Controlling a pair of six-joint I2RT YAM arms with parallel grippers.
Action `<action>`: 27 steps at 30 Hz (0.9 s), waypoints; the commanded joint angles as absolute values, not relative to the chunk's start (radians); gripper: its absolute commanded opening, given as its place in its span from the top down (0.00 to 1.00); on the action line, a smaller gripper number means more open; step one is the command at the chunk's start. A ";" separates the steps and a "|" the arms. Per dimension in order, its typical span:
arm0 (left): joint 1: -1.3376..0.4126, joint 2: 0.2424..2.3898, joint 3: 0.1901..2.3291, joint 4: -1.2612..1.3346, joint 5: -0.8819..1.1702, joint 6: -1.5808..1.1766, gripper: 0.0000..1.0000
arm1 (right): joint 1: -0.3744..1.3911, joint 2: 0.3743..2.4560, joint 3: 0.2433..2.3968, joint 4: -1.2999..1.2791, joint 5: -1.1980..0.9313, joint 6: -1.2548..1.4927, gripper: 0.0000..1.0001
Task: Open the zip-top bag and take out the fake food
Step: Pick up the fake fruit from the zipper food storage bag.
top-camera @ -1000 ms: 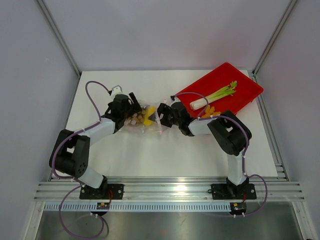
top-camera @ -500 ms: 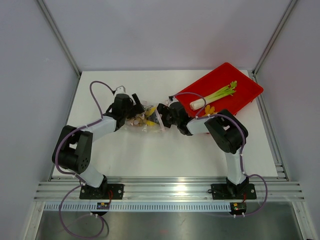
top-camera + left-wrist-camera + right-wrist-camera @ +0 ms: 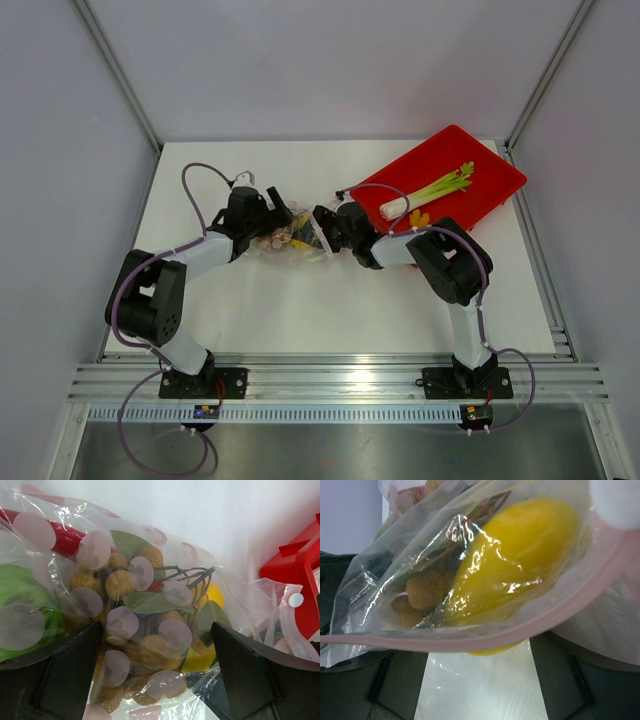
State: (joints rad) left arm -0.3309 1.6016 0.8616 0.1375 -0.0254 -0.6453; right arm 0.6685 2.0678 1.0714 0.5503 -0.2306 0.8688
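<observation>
The zip-top bag (image 3: 296, 243) lies crumpled on the white table between my two grippers. Through its clear film the left wrist view shows fake food: tan balls (image 3: 120, 582), green leaves, a yellow piece (image 3: 212, 594) and a green round fruit (image 3: 20, 615). My left gripper (image 3: 277, 223) is open, its fingers (image 3: 65, 672) standing on either side of the bag's bulging end. My right gripper (image 3: 322, 229) is open too. The pink zip strip (image 3: 470, 642) arcs just above its jaws, with a yellow piece (image 3: 520, 550) behind the film. A celery stalk (image 3: 436, 186) lies outside the bag.
A red tray (image 3: 482, 195) sits at the back right, holding the celery and a small orange-yellow piece (image 3: 420, 218). Its corner shows red in the left wrist view (image 3: 300, 575). White walls with metal rails close in the table on the left, back and right.
My left gripper has pushed rightward into the bag, bunching it toward the right gripper. The right gripper has barely moved. The bag looks more crumpled.
</observation>
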 commanded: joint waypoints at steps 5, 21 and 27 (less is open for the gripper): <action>-0.331 1.611 0.848 0.193 0.061 -0.673 0.08 | 0.667 2.109 1.126 0.555 -0.256 0.891 0.17; -0.265 1.568 0.782 0.212 0.011 -0.729 0.08 | 0.635 2.022 1.009 0.643 -0.268 0.942 0.39; -0.259 1.562 0.772 0.227 0.008 -0.724 0.08 | 0.635 1.993 0.996 0.632 -0.270 0.930 0.38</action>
